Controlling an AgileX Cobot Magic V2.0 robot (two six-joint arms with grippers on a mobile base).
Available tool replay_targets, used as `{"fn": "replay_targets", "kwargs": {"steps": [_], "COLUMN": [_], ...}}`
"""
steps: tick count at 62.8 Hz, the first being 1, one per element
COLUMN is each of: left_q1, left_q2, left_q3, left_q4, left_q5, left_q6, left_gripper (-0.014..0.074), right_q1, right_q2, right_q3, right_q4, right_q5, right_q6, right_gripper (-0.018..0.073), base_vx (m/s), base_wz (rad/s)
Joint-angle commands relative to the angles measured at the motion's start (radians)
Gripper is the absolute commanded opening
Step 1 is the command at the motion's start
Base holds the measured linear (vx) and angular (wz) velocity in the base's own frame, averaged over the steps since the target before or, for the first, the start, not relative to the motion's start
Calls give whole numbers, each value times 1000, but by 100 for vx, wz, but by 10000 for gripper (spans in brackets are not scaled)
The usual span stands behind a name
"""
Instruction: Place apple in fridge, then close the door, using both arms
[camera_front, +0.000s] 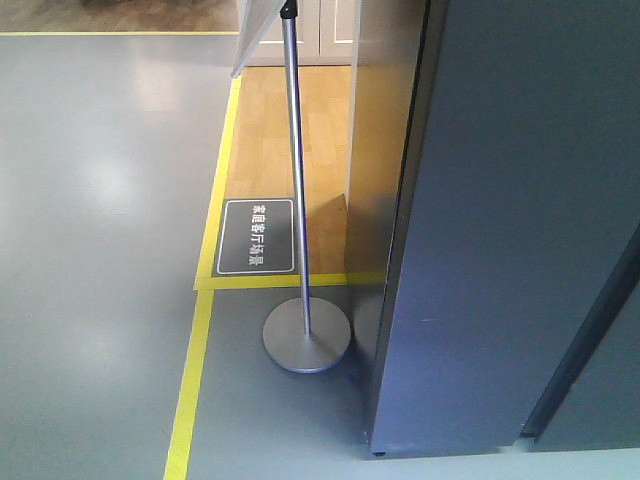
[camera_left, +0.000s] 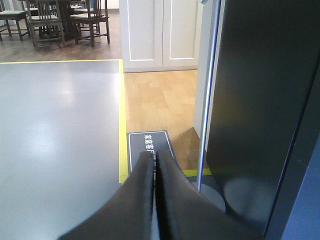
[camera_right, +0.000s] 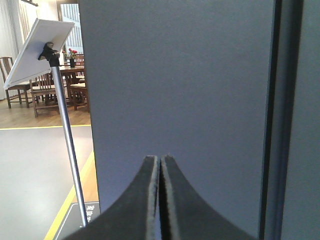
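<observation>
The fridge (camera_front: 500, 220) is a tall dark grey cabinet filling the right of the front view, and its dark side (camera_left: 265, 100) also shows in the left wrist view. Its door (camera_right: 180, 75) faces the right wrist camera as a plain grey panel, lying flush beside a dark vertical seam (camera_right: 270, 125). The apple is out of view. My left gripper (camera_left: 154, 154) is shut and empty, hanging over the floor left of the fridge. My right gripper (camera_right: 160, 157) is shut and empty, close in front of the door's face.
A sign stand rises just left of the fridge: thin metal pole (camera_front: 297, 180), round base (camera_front: 307, 340), tilted white board (camera_right: 40, 50). On the floor lie a dark label mat (camera_front: 257, 237) and yellow tape lines (camera_front: 190, 390). Chairs (camera_left: 45, 20) and white cupboard doors (camera_left: 160, 35) stand far back.
</observation>
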Motion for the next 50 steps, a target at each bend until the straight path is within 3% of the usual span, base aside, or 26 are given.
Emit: {"fn": "replay_targets", "kwargs": {"steps": [1, 50], "left_q1": [1, 1], "left_q2": [-17, -17], "left_q3": [28, 28], "left_q4": [-1, -1], "left_q5": [-71, -71], "left_q6": [-7, -7], "left_gripper": [-6, -6], "right_q1": [-7, -7], "right_q2": [-17, -17], "right_q3": [14, 14], "right_q4": [-9, -9], "right_q5": [-68, -66], "right_q6": [10, 5], "right_gripper": [-3, -3], "base_vx": [0, 0], "base_wz": [0, 0]}}
